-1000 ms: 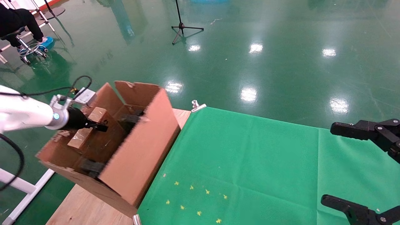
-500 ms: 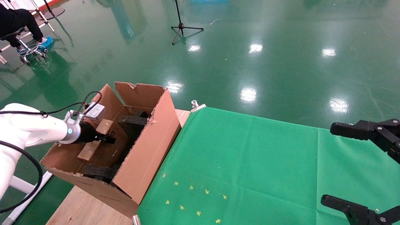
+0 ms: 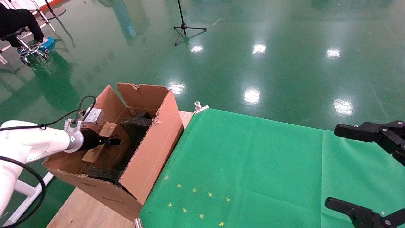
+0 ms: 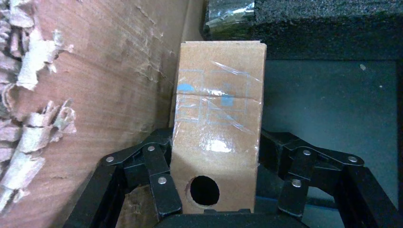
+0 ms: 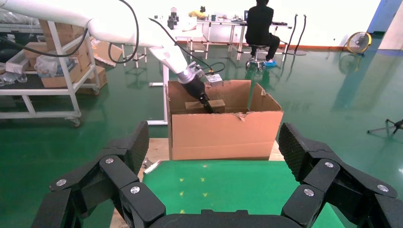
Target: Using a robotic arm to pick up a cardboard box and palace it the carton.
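The left gripper [image 3: 110,141] of the robotic arm [image 3: 34,144] pinches the cardboard box [image 3: 102,142] between its two fingers, inside the carton [image 3: 152,148] at the table's left end. Compared with a second ago, the arm has pushed rightward and lower, and the cardboard box sits deeper, near the black foam [image 3: 136,124]. The carton has steadied. The right gripper [image 3: 364,171], fingers spread wide, hangs unchanged over the green cloth [image 3: 253,164] at far right.
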Tool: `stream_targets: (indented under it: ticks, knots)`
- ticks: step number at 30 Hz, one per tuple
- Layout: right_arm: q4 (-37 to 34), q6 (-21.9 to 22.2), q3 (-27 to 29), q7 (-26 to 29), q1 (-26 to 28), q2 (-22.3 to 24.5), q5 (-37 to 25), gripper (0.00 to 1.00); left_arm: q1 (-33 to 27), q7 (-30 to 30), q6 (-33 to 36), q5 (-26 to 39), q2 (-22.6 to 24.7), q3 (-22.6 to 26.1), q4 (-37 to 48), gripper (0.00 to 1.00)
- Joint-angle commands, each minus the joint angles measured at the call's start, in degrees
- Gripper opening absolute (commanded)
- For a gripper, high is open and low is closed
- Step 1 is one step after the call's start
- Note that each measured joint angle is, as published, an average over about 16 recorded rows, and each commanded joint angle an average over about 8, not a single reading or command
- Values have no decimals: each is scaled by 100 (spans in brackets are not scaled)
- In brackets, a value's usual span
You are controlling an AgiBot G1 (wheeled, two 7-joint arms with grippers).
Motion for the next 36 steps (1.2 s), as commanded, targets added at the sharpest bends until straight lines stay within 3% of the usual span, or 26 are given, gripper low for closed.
stream_targets:
  ticks: [1,17,31,36]
  knots:
    - [0,1,0,0,-1,0,0,100,42,-11,-46,-68,-15,-48,-11,100]
    - [-1,0,-1,-1,0,0,1,100,-176,256,189,-166,-198,-110,-452,100]
    - [-3,2,-2,-2,0,1,2,100,-132,573,1784,-1300,-1386,-749,-3049,100]
    - [-3,3,-2,-2,0,2,2,100,-94,579,1877,-1319,-1444,-743,-3262,100]
